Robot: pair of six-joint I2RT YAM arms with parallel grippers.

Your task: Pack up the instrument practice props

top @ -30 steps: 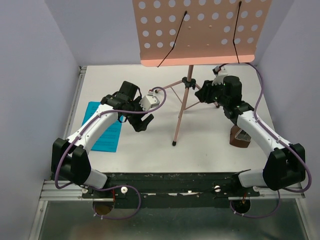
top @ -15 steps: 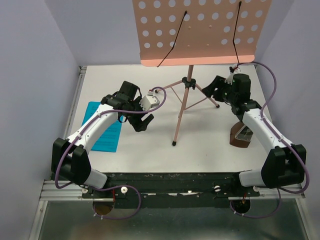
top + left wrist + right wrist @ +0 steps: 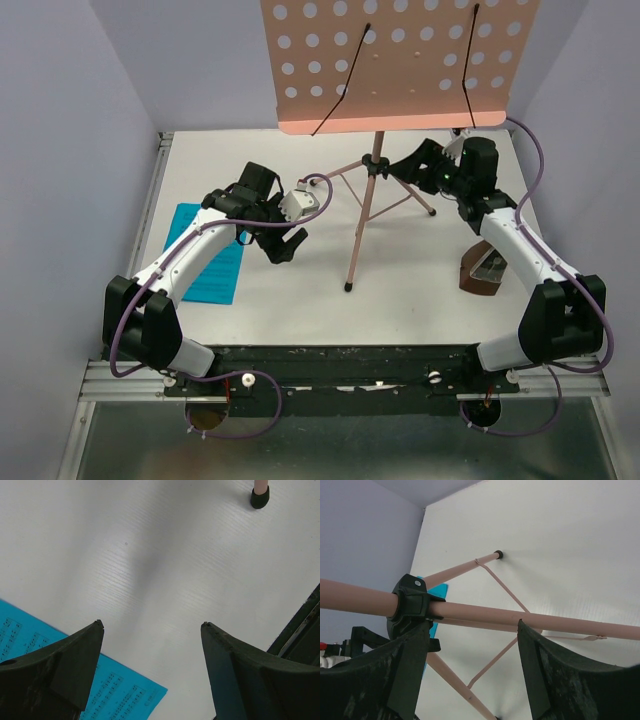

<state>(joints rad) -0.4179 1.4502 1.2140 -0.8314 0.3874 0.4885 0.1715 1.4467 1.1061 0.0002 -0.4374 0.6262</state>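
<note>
The pink perforated music stand (image 3: pixel 400 60) stands at the back middle on thin tripod legs, its black collar (image 3: pixel 376 160) on the pole. My right gripper (image 3: pixel 405 165) is open, just right of that collar. In the right wrist view the gripper (image 3: pixel 473 622) has the pink tube (image 3: pixel 520 616) crossing just beyond its tips, beside the collar (image 3: pixel 412 600). The blue paper sheet (image 3: pixel 222 275) lies flat at the left, partly under my left arm. My left gripper (image 3: pixel 283 248) is open and empty above the table; the left wrist view (image 3: pixel 152 625) shows the sheet's corner (image 3: pixel 115 692). The dark-brown block (image 3: pixel 482 272) sits at the right.
Lilac walls close in the white table (image 3: pixel 420 300) at the back and both sides. The stand's front leg ends in a black foot (image 3: pixel 348 286), which also shows in the left wrist view (image 3: pixel 260 497). A black rail (image 3: pixel 330 355) runs along the near edge.
My right gripper has turned and risen a little, staying near the black collar. The stand's desk has shifted very slightly. The left arm has not moved.
</note>
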